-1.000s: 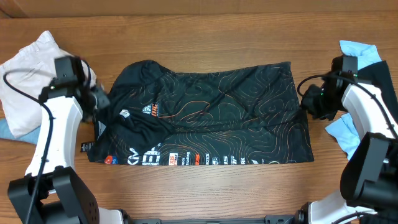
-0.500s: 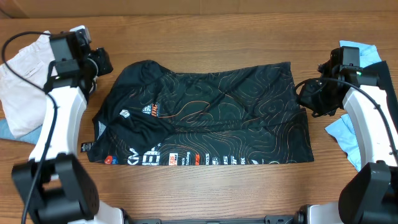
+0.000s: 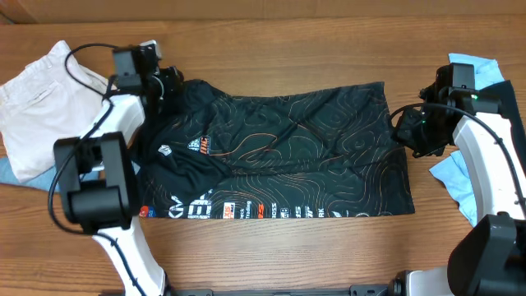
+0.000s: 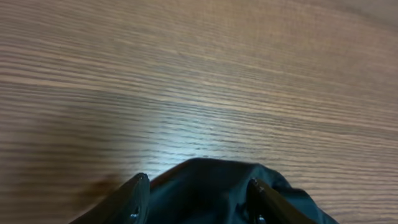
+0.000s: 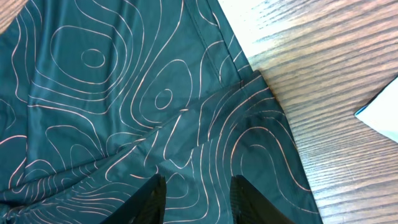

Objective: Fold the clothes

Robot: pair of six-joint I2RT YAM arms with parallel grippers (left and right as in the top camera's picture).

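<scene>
lighting is bright and even from above. left wrist view: pale glare on the brown wood-grain table [image 4: 186, 130], soft shadow at left, far grain blurred. right wrist view: the black jersey with orange contour lines [image 5: 124, 106] is sharp.

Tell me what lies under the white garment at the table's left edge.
A strip of light-blue cloth shows below the lower edge of the white garment. How far it runs underneath is hidden.

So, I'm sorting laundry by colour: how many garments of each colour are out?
Black garments: 2, jersey and right-edge piece
White garment: 1
Light-blue garments: 2, left-edge piece and right-edge piece
Total: 5, if the right-hand blue patches are one garment
</scene>
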